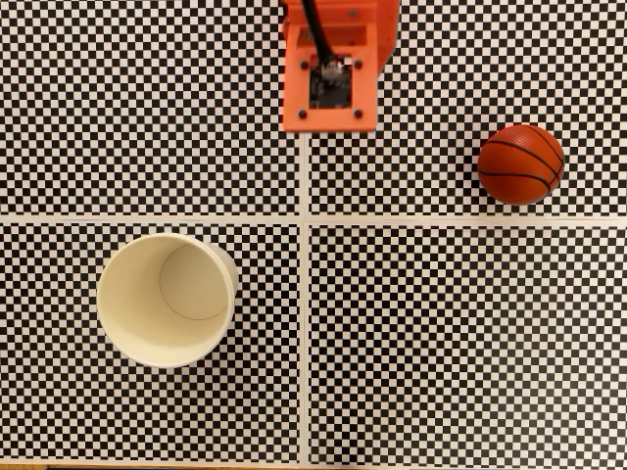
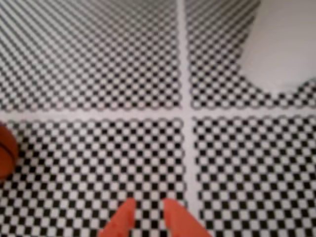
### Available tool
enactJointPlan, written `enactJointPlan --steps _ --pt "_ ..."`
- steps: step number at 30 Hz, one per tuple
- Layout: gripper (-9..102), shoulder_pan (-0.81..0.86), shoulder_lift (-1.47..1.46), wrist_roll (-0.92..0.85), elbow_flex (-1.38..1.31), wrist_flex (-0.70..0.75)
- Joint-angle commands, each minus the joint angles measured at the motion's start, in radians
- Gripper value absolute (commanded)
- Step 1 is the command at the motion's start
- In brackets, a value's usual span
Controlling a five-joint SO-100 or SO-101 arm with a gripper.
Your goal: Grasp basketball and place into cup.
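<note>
Here, a black-and-white checkered table [image 1: 441, 333], split into quarters by pale cross lines, carries the whole scene in the fixed view. Largest on it is the cup [image 1: 168, 300], cream-white, standing upright and mouth-up in the lower left quarter, its plain inside open to receive a drop from above. At the top edge, over the vertical line, hangs the boxy orange arm [image 1: 330, 67], a black cable running into it; it sits between the two things and well apart from both, a spot from which either could be reached. The basketball [image 1: 520, 164], orange-brown with thin black seams, rests on the table in the upper right quarter, just above the horizontal line and far from the cup, untouched. In the wrist view the ball peeks in at the left edge [image 2: 7, 155] and the cup is a pale blur at upper right [image 2: 284, 44], so the camera faces the gap between them. The hand [image 2: 149, 210] shows as two orange fingertips at the bottom, a narrow gap between them and nothing held; the picture is soft, so they are perhaps slightly parted rather than wide. The grasp appears not yet begun.
</note>
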Motion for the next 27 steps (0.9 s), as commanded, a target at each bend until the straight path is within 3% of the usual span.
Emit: enactJointPlan --steps 1,11,27 --pt "0 -0.009 -0.002 -0.018 -0.120 -0.011" --pt "0 -0.092 -0.216 0.032 -0.321 0.023" --pt "1 -0.396 -0.960 0.212 -0.833 0.026"
